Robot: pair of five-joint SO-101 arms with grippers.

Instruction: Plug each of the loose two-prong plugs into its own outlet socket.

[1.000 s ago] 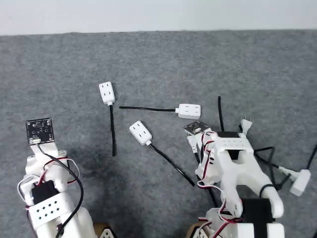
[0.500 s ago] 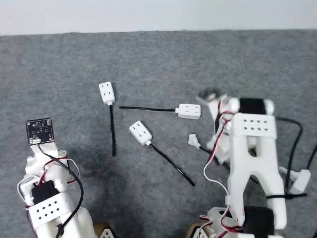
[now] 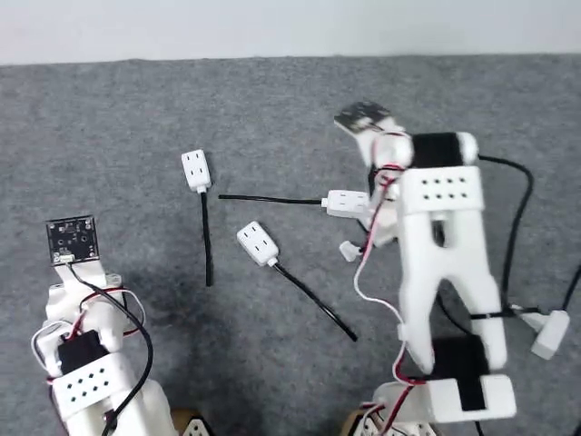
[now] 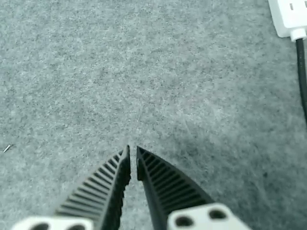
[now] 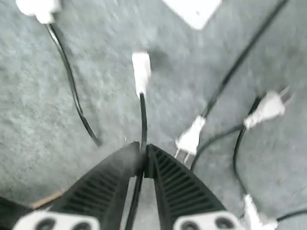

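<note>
Black cord clenched in right claw
Limp, light; likely better gripped by the stiff white plug just ahead; left claw clenched, empty.

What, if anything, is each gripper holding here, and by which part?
The right gripper pinches the black cord of a white plug, a little behind the plug body. The left gripper holds nothing, jaws closed.

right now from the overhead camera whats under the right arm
A white two-prong plug pokes out from beside the white right arm, lying on the grey carpet. The arm hides whatever else lies beneath it.
</note>
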